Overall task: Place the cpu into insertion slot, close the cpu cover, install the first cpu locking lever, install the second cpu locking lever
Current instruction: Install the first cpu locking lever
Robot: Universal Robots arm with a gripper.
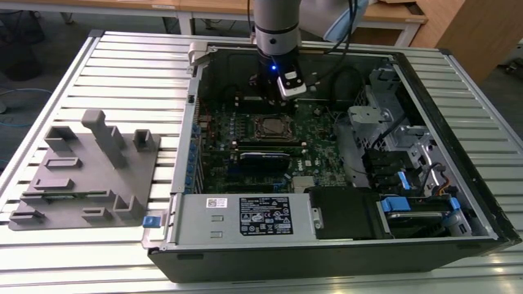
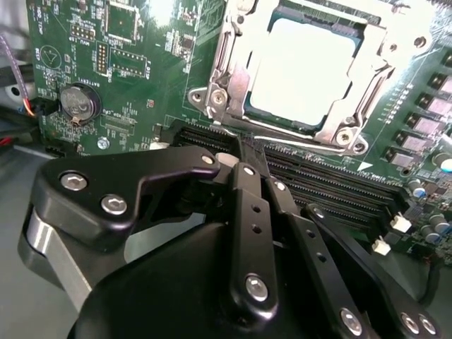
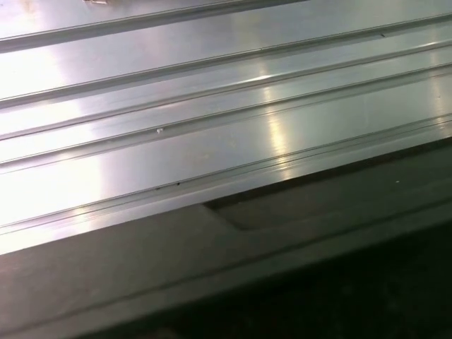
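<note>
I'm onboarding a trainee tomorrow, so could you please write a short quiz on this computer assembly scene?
1. True or false: the cpu already lies in the slot.
2. Multiple choice: in the second wrist view, the cover is (a) lying on the grey fixture, (b) down over the chip, framing it, (c) held in the claw.
3. Fill in: in the exterior view, the arm reaches down into the open ______.

Key
1. True: the silver top shows through the cover's window.
2. b: the claw sits just short of the cover's edge, its fingers together, with nothing seen between them.
3. Case.
</note>
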